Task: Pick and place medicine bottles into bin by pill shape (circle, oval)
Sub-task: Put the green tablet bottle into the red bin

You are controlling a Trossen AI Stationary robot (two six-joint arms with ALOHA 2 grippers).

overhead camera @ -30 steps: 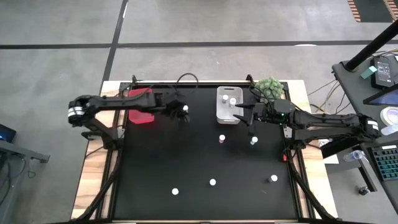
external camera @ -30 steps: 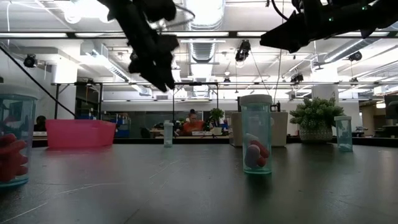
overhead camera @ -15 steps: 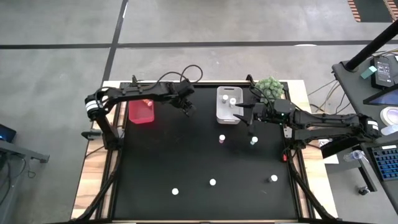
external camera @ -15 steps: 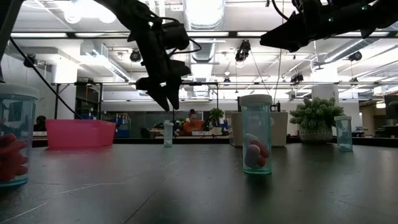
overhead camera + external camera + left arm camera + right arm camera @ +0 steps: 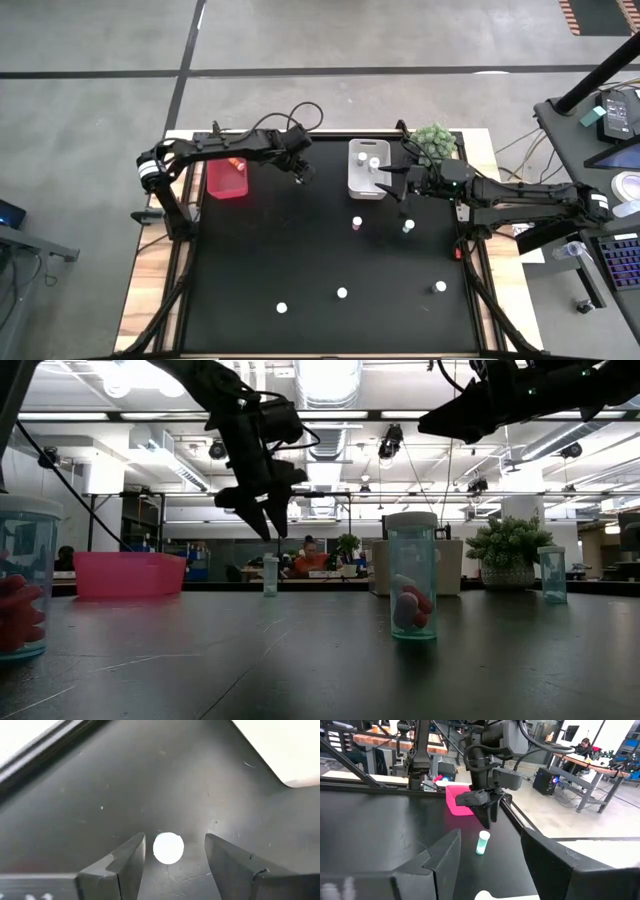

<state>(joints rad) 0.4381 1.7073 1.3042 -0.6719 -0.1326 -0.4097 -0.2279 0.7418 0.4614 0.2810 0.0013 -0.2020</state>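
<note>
A small green medicine bottle with a white cap [image 5: 168, 848] stands upright on the black table, between the pink bin [image 5: 227, 180] and the white bin [image 5: 366, 185]. My left gripper [image 5: 170, 857] hangs open just above it, pointing steeply down, with one finger on either side of the cap and clear of it. The right wrist view shows the same bottle [image 5: 482, 843] under those fingers. My right gripper [image 5: 388, 183] waits open and level beside the white bin, with nothing between its fingers. Several other bottles stand on the table, two of them [image 5: 357, 223] [image 5: 408, 227] near the middle.
Two white caps [image 5: 367, 160] show inside the white bin. Three bottles [image 5: 282, 308] [image 5: 342, 293] [image 5: 440, 287] stand near the front edge. A green spiky plant ball [image 5: 435, 140] sits at the far right corner. In the low view a bottle with red pills [image 5: 413, 585] stands close.
My left gripper has swung from beside the pink bin toward the table's right, come down and rolled a little, and now stands over the green bottle. Most of that move came early; lately it has hardly shifted. The bottle has stayed put.
</note>
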